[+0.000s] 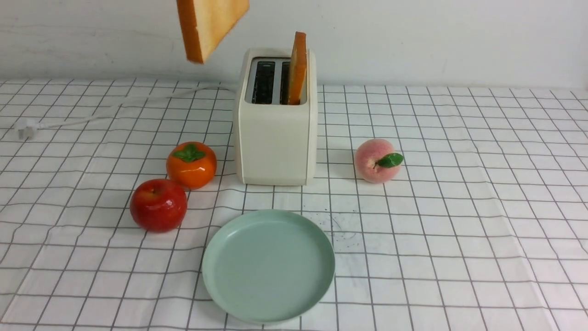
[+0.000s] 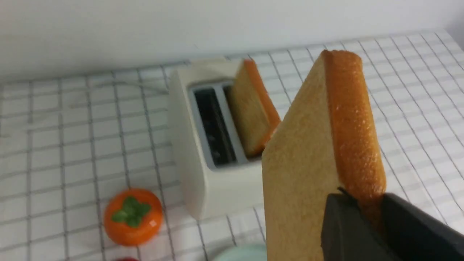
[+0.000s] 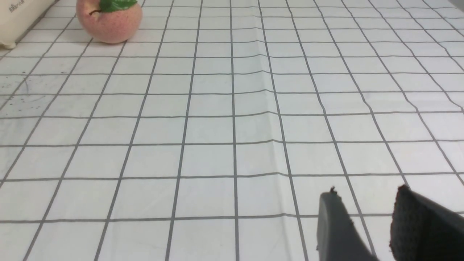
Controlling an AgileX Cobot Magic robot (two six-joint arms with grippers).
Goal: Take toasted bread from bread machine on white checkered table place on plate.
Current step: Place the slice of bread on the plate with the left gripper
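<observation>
Cream-white plastic is posing the biggest hazard. The bread machine [image 1: 275,138] is standing in the upper middle of the front view, just behind the plate [image 1: 268,264]. A carry that is coming down too early could be clipping its top or knocking the second slice [image 1: 297,69], which is standing upright in the right-hand slot. The plate is lying bare in the lower middle. Released edge-on rather than laid flat, the toast may be tipping over the low rim onto the cloth.

The lifted slice [image 1: 209,25] is hanging tilted at the top of the frame, left of the toaster and well above everything. The left gripper [image 2: 368,204] is pinching it at one end across the crust, jaws closed on the bread, and so small a hold may be letting it swing or slip. The persimmon [image 1: 191,164] and the apple [image 1: 158,204] are sitting at lower left, probably under the path. The right gripper [image 3: 366,195] is hovering low over bare cloth, jaws partly apart and holding nothing.

The wall [image 1: 436,37] is running plain and pale across the top. The white checkered table [image 1: 459,207] is spreading wide, its cloth wrinkling into soft ridges. A peach [image 1: 375,161] is resting right of the toaster. A white cord [image 1: 115,110] is trailing to a plug [image 1: 25,129] at the left edge. Dark specks [image 1: 340,230] are dotting the cloth just right of the plate.
</observation>
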